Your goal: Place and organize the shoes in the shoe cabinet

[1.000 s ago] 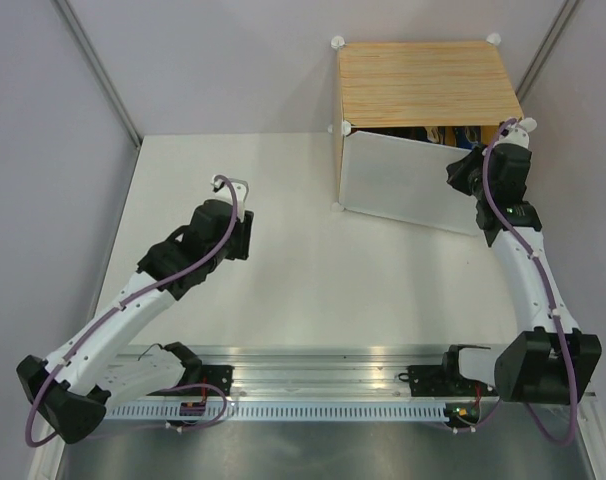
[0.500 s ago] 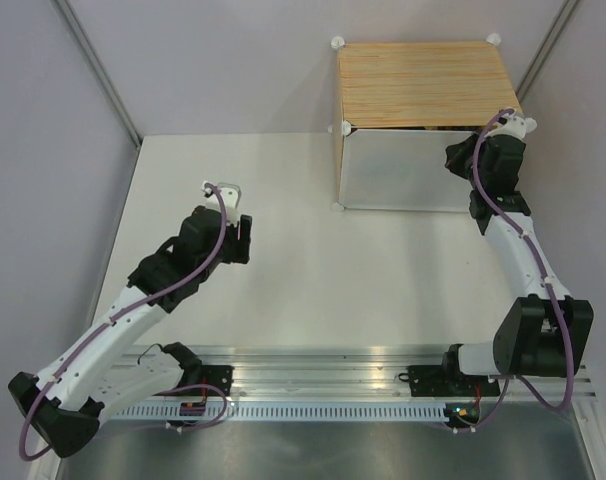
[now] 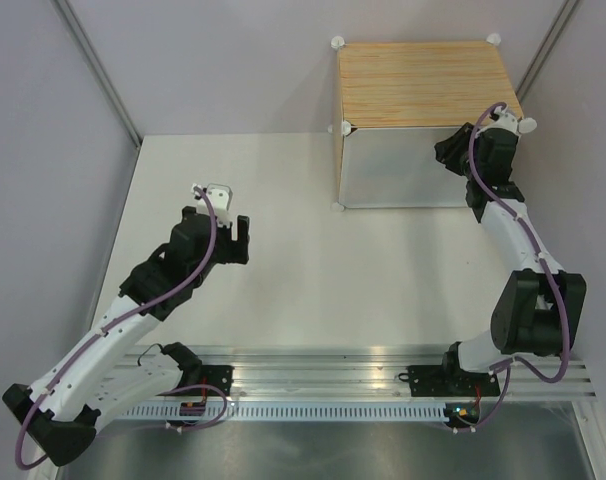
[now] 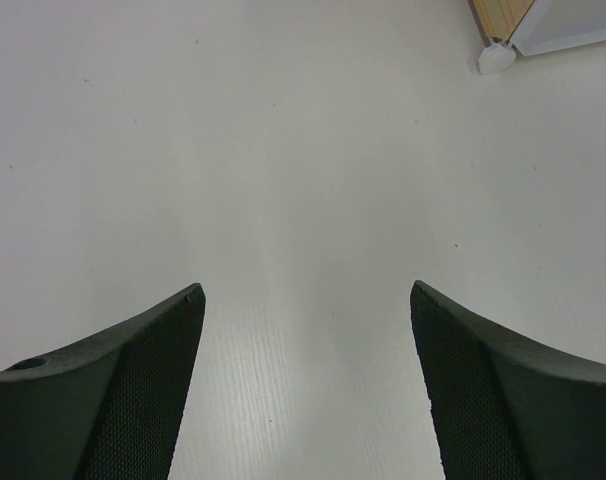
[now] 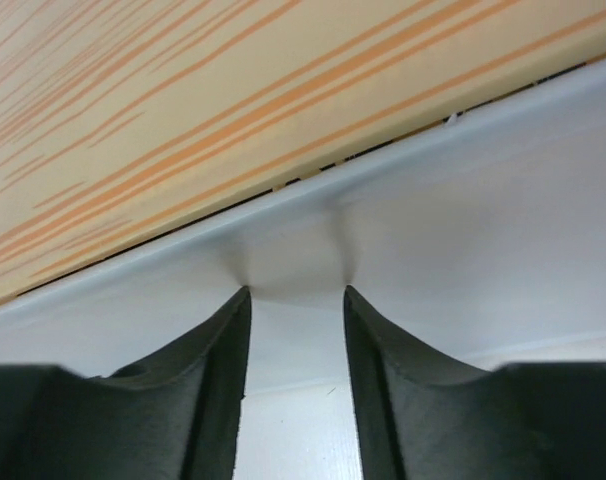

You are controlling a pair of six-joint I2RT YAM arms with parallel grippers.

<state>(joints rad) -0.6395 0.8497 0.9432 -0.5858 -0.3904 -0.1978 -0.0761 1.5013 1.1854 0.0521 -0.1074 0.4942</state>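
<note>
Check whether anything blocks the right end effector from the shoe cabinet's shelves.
Yes: the white door panel is closed across the shoe cabinet front, and the right end effector sits at its upper edge.

Around the work: a white table inside a pale enclosure.

We saw a matt white table (image 3: 313,270), faintly speckled in the left wrist view. Plain lavender-grey walls (image 3: 233,60) stood behind it and on either side. Thin metal posts (image 3: 96,70) ran up the two back corners where the walls met. Along the near edge lay a ribbed aluminium rail (image 3: 323,362), with a white slotted strip (image 3: 333,411) just in front of it, and nearest the camera we noted a dull grey metal sheet (image 3: 323,450).
</note>
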